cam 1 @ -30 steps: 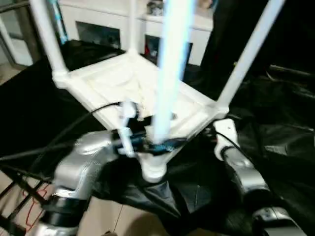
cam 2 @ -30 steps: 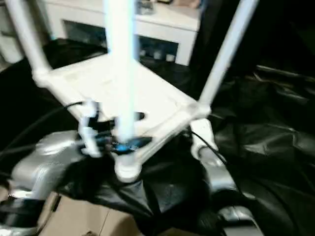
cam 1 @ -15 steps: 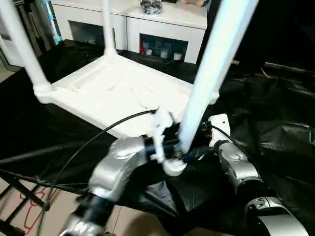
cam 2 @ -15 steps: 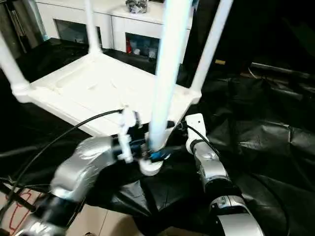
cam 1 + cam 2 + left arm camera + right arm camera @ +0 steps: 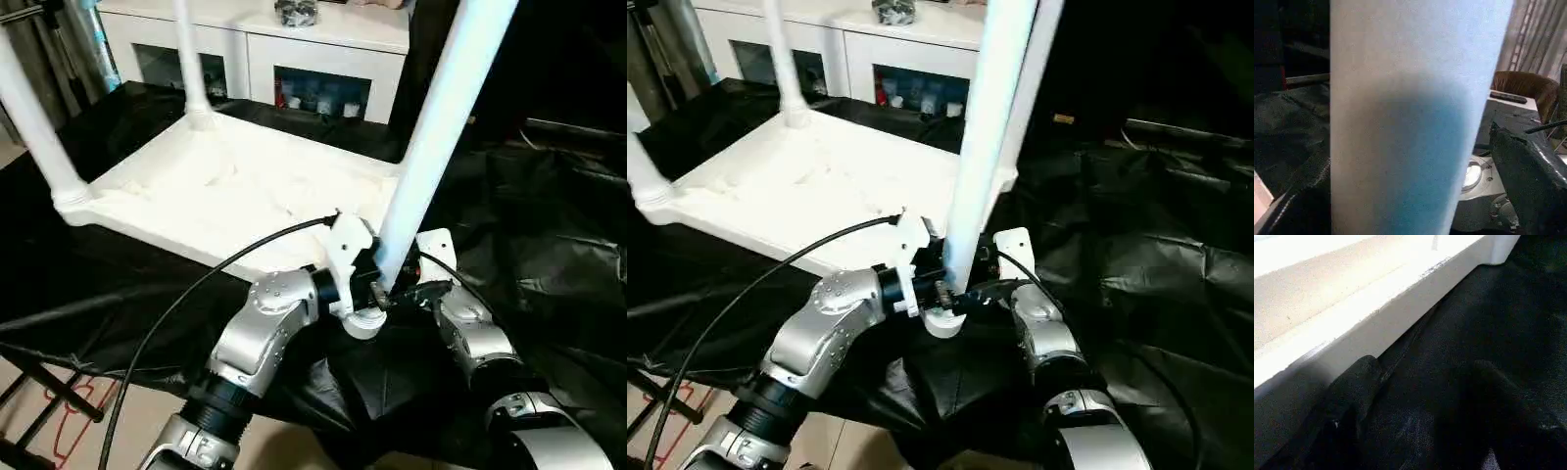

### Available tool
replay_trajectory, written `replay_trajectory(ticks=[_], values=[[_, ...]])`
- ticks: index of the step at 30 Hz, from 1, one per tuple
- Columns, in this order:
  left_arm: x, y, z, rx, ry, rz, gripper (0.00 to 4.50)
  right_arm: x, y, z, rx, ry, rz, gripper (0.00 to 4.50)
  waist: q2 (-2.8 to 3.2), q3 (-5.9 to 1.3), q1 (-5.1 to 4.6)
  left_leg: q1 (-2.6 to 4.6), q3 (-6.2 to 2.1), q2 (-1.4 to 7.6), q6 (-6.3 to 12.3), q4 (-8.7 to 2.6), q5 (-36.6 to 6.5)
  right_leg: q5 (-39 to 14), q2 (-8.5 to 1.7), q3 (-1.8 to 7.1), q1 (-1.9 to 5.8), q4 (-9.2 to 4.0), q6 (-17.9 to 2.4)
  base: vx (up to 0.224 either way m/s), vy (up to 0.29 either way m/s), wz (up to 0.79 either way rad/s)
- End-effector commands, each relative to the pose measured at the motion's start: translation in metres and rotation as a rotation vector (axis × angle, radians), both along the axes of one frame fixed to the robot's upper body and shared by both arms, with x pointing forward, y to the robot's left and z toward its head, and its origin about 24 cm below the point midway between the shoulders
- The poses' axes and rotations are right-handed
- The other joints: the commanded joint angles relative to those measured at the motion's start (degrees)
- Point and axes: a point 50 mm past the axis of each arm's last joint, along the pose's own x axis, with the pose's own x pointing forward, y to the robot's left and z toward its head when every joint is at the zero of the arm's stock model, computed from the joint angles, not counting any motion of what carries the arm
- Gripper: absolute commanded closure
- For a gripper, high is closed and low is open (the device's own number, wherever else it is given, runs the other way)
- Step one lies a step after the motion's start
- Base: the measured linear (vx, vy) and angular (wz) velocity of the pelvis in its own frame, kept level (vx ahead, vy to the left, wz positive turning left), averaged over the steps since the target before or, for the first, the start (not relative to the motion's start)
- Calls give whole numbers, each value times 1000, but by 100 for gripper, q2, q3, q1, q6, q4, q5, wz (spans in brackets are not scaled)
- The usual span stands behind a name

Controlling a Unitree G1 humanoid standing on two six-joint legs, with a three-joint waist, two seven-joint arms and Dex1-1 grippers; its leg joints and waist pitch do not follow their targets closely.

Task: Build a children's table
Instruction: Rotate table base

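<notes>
The tabletop (image 5: 225, 191) lies upside down on the black-draped surface (image 5: 549, 235), its legs standing up and cut off by the frame. My left pincer (image 5: 377, 294) is spread wide around the nearest leg (image 5: 421, 166) by its corner socket, fingers mostly hidden behind it. My right pincer (image 5: 982, 269) sits tucked under the tabletop's edge; its grip I cannot tell.

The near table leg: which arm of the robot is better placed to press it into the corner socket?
Probably the left. The left gripper is at the base of the near leg, beside its corner socket. The right gripper is low at the tabletop edge, beside the socket.
</notes>
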Motion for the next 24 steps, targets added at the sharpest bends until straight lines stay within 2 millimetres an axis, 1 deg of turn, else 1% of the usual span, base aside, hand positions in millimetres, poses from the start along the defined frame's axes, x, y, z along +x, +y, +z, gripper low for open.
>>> replay_trajectory(ticks=[1, 3, 4, 5, 7, 9, 10, 13, 14, 17, 18, 19, 20, 21, 22, 23, 24], values=[[-5, -19, 5, -6, -16, -75, 5, 6, 29, 10, 63, -34, 129, 124, 59, -374, 40, 27, 5, 85, 69, -370, -1566, -958, -258, 187, 294, -422, -1212, 0, 0, 0], [-5, -22, 6, -10, -19, -74, 5, 7, 32, 12, 80, -39, 148, 124, 63, -374, 36, 27, 8, 79, 91, -368, -1567, -905, -256, 187, 298, -419, -1263, 0, 0, 0], [-4, -25, 7, -19, -21, -67, 5, 8, 34, 14, 96, -39, 166, 124, 80, -370, 38, 27, 5, 81, 95, -370, -1580, -920, -261, 185, 301, -421, -1277, 0, 0, 0], [-4, -26, 8, -21, -22, -67, 5, 8, 36, 15, 105, -40, 183, 124, 68, -374, 33, 28, 4, 85, 101, -369, -1594, -915, -263, 184, 305, -422, -1295, 0, 0, 0], [-4, -27, 8, -22, -26, -70, 5, 8, 40, 16, 139, -36, 226, 124, 66, -376, 40, 21, 5, 89, 143, -364, -1570, -869, -272, 187, 315, -419, -1330, 0, 0, 0], [-2, -27, 9, -22, -28, -65, 5, 9, 39, 17, 140, -35, 235, 124, 62, -381, 37, 10, 6, 89, 180, -360, -1474, -775, -274, 186, 324, -409, -1374, 0, 0, 0], [-2, -27, 9, -22, -29, -62, 5, 10, 38, 17, 136, -35, 232, 124, 73, -382, 35, 14, 5, 92, 194, -360, -1430, -740, -277, 183, 320, -403, -1416, 0, 0, 0], [1, -25, 9, -22, -36, -50, 5, 11, 36, 18, 137, -36, 240, 124, 70, -382, 48, 18, 11, 101, 229, -354, -1376, -645, -281, 186, 323, -393, -1486, 0, 0, 0], [2, -25, 9, -21, -41, -39, 5, 12, 34, 18, 129, -35, 232, 124, 77, -386, 53, 24, 13, 102, 245, -351, -1343, -590, -281, 186, 319, -386, -1517, 0, 0, 0], [6, -21, 7, -3, -64, 10, 5, 14, 28, 18, 94, -34, 190, 124, 83, -375, 65, 30, 14, 107, 249, -356, -1370, -648, -288, 186, 315, -394, -1531, 0, 0, 0], [13, -15, 6, 31, -104, 73, 5, 17, 17, 18, 57, -36, 123, 124, 78, -377, 78, 31, 5, 112, 229, -357, -1341, -666, -289, 183, 319, -402, -1499, 0, 0, 0], [15, -13, 5, 41, -117, 91, 5, 18, 14, 18, 49, -36, 103, 124, 89, -378, 81, 42, 7, 108, 213, -360, -1348, -689, -289, 185, 312, -398, -1470, 0, 0, 0], [21, -6, 1, 101, -140, 150, 5, 19, 5, 18, 25, -32, 49, 124, 93, -375, 80, 45, 10, 105, 203, -359, -1376, -719, -287, 185, 312, -394, -1463, 0, 0, 0], [23, -4, 0, 117, -145, 165, 5, 19, 2, 18, 19, -31, 36, 124, 97, -373, 86, 56, 9, 101, 183, -360, -1407, -779, -281, 185, 301, -401, -1415, 0, 0, 0], [29, 5, -3, 156, -154, 197, 5, 21, -7, 19, 15, -35, -6, 124, 103, -370, 103, 50, 4, 97, 166, -361, -1404, -819, -291, 183, 311, -399, -1379, 0, 0, 0], [29, 6, -3, 158, -155, 199, 5, 21, -7, 19, 15, -35, -9, 124, 102, -370, 106, 55, 10, 91, 157, -360, -1399, -832, -285, 184, 305, -401, -1357, 0, 0, 0], [34, 19, -5, 177, -153, 217, 5, 22, -17, 22, 21, -42, -33, 124, 104, -380, 125, 48, 12, 80, 146, -349, -1340, -779, -287, 187, 314, -389, -1347, 0, 0, 0]])
